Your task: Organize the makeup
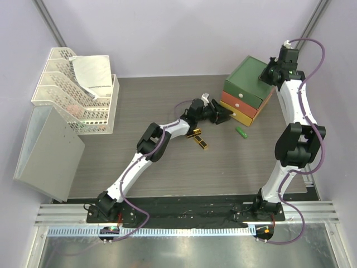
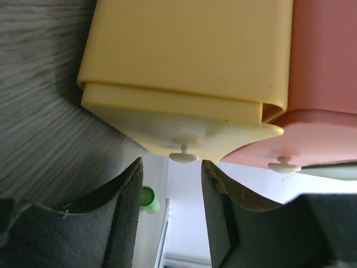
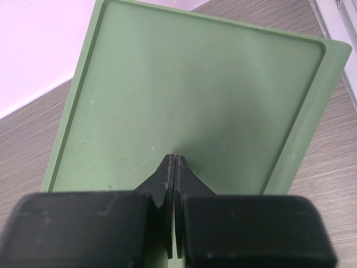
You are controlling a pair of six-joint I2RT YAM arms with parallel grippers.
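Observation:
The stacked drawer box point(image 1: 248, 89) stands at the back right, green on top, then orange, then yellow. My left gripper point(image 1: 225, 115) is open at the yellow drawer's front. In the left wrist view its fingers point(image 2: 171, 167) stand either side of the white knob point(image 2: 184, 156), just short of it. My right gripper point(image 1: 269, 71) is shut and empty, its tips point(image 3: 175, 159) resting on the green top point(image 3: 195, 95). A green tube point(image 1: 241, 133) lies in front of the box and shows in the left wrist view point(image 2: 148, 199). Two black-gold sticks point(image 1: 194, 133) point(image 1: 202, 143) lie under the left arm. The other makeup is out of view.
White mesh file trays point(image 1: 72, 89) holding papers stand at the back left, with a grey upright holder point(image 1: 47, 145) in front of them. The orange drawer's knob point(image 2: 284, 164) sits just right of my left gripper. The purple wall is close behind the box.

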